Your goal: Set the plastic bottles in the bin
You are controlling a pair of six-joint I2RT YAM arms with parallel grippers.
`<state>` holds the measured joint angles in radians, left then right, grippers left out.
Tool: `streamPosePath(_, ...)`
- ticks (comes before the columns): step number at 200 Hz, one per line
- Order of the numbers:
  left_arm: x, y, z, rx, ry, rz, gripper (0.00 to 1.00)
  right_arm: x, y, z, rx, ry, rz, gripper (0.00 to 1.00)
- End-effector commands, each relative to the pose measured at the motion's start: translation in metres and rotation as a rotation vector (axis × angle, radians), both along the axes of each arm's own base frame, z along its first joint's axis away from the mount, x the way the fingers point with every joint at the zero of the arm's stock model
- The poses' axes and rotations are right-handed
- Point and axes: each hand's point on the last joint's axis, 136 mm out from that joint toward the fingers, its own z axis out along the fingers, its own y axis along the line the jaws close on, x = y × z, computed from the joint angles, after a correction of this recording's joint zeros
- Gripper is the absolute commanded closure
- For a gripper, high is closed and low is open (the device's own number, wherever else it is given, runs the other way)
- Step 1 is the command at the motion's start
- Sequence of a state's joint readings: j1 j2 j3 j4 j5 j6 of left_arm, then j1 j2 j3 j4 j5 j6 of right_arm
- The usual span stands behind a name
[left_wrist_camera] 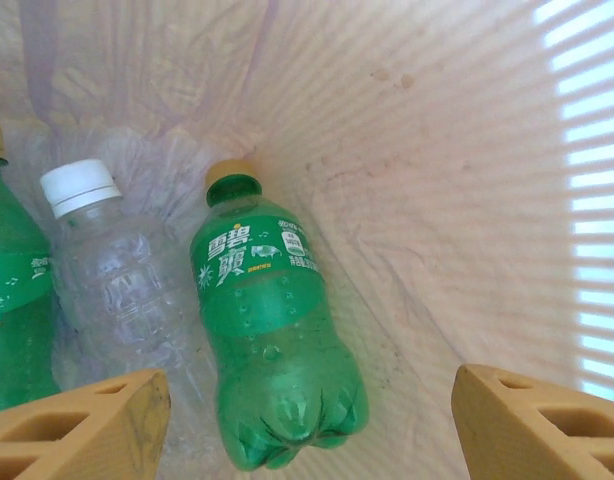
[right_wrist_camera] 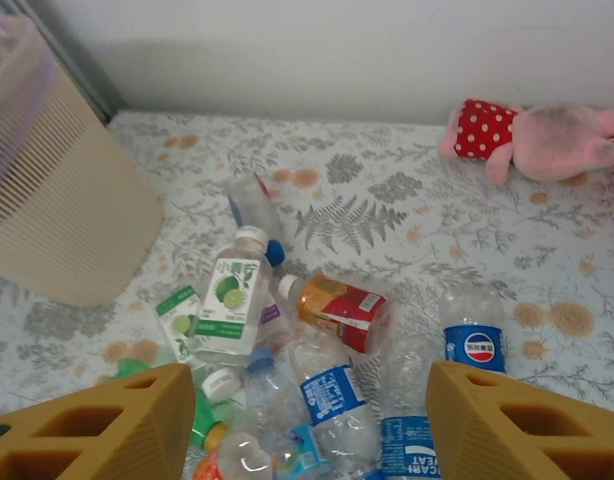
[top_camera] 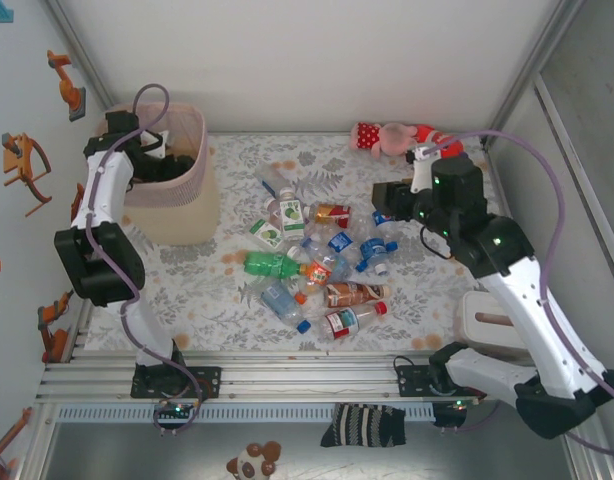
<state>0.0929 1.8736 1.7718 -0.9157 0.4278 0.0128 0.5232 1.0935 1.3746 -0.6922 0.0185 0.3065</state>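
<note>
- Top external: The bin (top_camera: 192,125) stands at the far-left corner of the counter (top_camera: 437,280), close to the left wall. The left fingers (top_camera: 159,150) sit inside its rim. The plastic bottles (top_camera: 307,265) lie in a loose pile mid-counter, their axes mixed, with bare counter between pile and bin. The right fingers (top_camera: 387,195) hang over the pile's right edge, near the plush toy (top_camera: 392,138).
- Left wrist: The left fingers (left_wrist_camera: 77,425) are spread apart, grasping nothing. Below them, inside the bin, a green bottle (left_wrist_camera: 272,350) lies with its long axis running away from the fingers, cap at the far end. A clear bottle (left_wrist_camera: 117,280) lies just beside it, roughly parallel. The bin wall (left_wrist_camera: 437,150) rises close by.
- Right wrist: The right fingers (right_wrist_camera: 97,430) are spread, grasping nothing, above the pile. A lime-label bottle (right_wrist_camera: 232,300) points its cap toward the far wall. A red-label bottle (right_wrist_camera: 337,310) lies crosswise. Open counter extends beyond the pile.
</note>
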Motion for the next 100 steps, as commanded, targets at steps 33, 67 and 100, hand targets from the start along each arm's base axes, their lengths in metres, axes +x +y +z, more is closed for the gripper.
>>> streamPosePath(33,-0.003,0.006,0.045,-0.063,-0.136,0.046,0.26,0.045,0.0,-0.054,-0.157,0.129,-0.034,0.38)
streamPosePath(67,-0.004,0.011,0.056,-0.082,-0.173,0.066,0.26,0.068,-0.019,-0.107,-0.189,0.28,-0.08,0.39)
streamPosePath(100,-0.005,0.013,0.06,-0.08,-0.185,0.073,0.27,0.095,-0.033,-0.144,-0.239,0.376,-0.099,0.39)
